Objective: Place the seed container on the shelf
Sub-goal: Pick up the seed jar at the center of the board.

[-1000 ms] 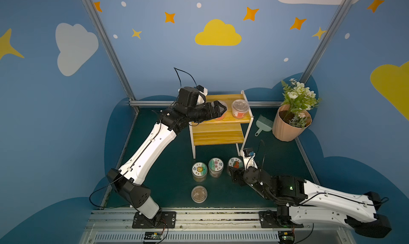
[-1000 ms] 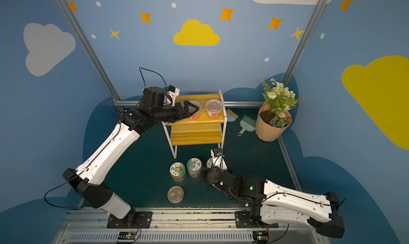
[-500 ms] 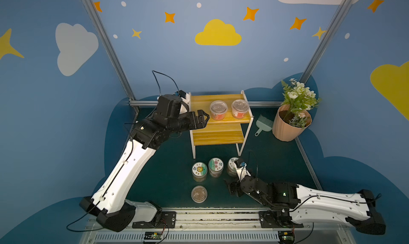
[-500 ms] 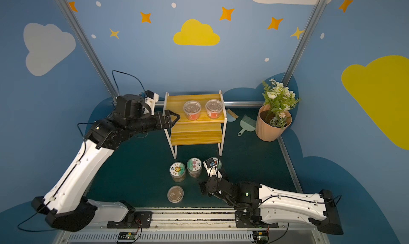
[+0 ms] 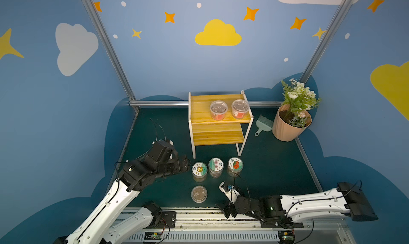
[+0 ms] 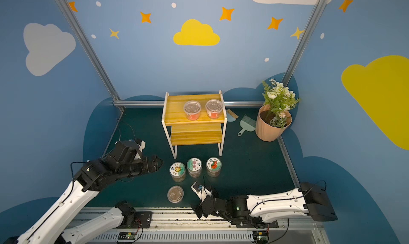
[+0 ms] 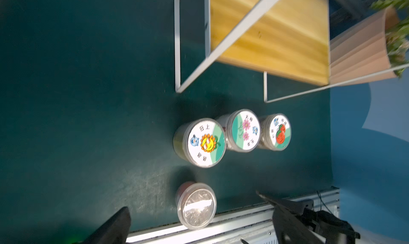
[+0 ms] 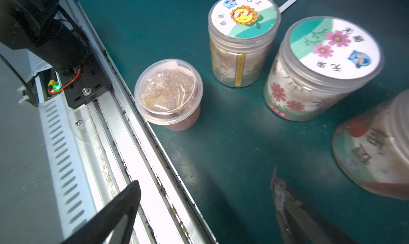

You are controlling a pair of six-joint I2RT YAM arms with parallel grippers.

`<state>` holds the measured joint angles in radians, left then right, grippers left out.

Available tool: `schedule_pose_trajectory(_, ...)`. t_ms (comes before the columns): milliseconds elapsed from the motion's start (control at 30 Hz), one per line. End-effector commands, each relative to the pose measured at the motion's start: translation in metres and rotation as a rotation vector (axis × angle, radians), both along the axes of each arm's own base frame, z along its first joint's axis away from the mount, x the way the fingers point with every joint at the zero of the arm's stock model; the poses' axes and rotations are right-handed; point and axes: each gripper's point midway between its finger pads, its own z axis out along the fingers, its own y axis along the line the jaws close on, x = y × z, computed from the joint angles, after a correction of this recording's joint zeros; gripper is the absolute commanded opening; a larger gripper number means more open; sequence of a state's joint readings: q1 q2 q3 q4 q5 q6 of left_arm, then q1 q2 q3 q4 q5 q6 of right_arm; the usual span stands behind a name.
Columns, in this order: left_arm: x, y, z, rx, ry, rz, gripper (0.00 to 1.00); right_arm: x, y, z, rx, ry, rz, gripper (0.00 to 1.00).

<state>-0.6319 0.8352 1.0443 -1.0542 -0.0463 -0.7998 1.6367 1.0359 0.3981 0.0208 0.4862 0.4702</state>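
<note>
The seed cup [image 5: 199, 194], clear plastic with a clear lid over brown seeds, stands on the table [image 5: 265, 165] by the front rail, well apart from the shelf [image 5: 199, 112]. The right arm lies low beside it, its pincer [image 8: 203, 181] released and empty. The left pincer [image 5: 187, 164] also gapes empty.
</note>
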Motion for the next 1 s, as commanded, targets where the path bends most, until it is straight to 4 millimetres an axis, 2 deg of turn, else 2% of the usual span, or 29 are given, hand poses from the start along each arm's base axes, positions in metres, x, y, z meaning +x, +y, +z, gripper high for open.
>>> schedule_pose_trajectory(0, -0.003, -0.014, -0.018, -0.070, -0.021, -0.008, 1.00, -0.007, 0.019, 0.007, 0.118, 0.002, 0.006, 0.95)
schedule_pose_trajectory(133, -0.007, -0.031, -0.050, -0.165, -0.034, -0.036, 1.00, -0.012, 0.028, -0.011, 0.097, 0.007, 0.025, 0.95)
schedule_pose_trajectory(300, -0.018, -0.038, -0.083, -0.184, -0.039, -0.078, 1.00, -0.016, 0.041, -0.033, 0.031, 0.001, 0.042, 0.95)
schedule_pose_trajectory(400, -0.027, -0.041, -0.102, -0.172, 0.003, -0.099, 1.00, -0.019, 0.046, -0.038, 0.013, -0.011, 0.055, 0.95)
schedule_pose_trajectory(533, -0.034, -0.046, -0.117, -0.185, 0.024, -0.112, 1.00, -0.011, 0.045, -0.052, -0.014, -0.056, 0.014, 0.97)
schedule_pose_trajectory(633, -0.036, -0.047, -0.131, -0.218, 0.032, -0.097, 1.00, -0.006, 0.053, -0.064, 0.006, -0.085, -0.013, 0.97)
schedule_pose_trajectory(733, -0.039, -0.043, -0.138, -0.221, 0.037, -0.079, 1.00, -0.011, 0.072, -0.058, 0.127, -0.167, 0.061, 0.98)
schedule_pose_trajectory(967, -0.040, -0.038, -0.147, -0.264, 0.052, -0.017, 1.00, 0.007, 0.069, -0.055, 0.205, -0.222, -0.030, 0.98)
